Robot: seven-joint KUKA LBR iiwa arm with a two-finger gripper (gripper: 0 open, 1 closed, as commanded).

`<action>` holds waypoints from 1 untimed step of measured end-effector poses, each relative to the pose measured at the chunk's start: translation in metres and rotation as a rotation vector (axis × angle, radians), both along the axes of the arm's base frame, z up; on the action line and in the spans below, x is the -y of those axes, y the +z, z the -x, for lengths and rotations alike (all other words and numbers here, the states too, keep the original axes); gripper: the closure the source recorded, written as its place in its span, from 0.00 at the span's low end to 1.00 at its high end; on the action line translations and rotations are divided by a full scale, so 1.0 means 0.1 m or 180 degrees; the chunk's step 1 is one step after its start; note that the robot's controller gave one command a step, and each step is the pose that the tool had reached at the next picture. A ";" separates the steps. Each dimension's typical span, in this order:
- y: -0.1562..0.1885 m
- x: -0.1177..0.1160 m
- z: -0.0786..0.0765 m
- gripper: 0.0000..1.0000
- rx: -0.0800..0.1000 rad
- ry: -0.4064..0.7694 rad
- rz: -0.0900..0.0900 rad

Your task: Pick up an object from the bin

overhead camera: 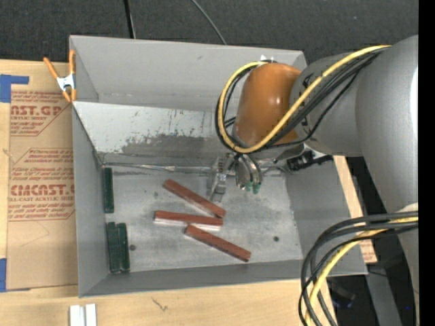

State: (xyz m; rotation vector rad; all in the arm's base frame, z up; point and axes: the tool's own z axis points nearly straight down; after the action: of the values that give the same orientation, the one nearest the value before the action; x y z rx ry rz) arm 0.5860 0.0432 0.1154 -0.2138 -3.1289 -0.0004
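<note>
The claw (pixel 234 178) is hanging near the right end of a reddish-brown flat bar (pixel 190 197) lying mid-floor in the grey metal bin (pixel 136 66), beside two similar bars (pixel 187 217); it is possibly touching the bar, and I cannot tell whether it is open or gripping anything.

Bare bin floor (pixel 272 212) beside brown sticks (pixel 187 217)

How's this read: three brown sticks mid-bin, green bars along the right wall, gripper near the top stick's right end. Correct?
One slip: the green bars lie along the bin's left wall, not the right, as the camera view shows. The rest stands: three brown sticks mid-bin, gripper near the top stick's right end.
</note>
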 end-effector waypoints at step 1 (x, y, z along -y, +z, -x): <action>0.57 0.07 0.14 1.00 0.0009 0.0050 0.0002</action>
State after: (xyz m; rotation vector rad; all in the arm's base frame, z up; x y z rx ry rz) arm 0.5724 0.0359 0.1727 -0.1894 -3.1334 0.0004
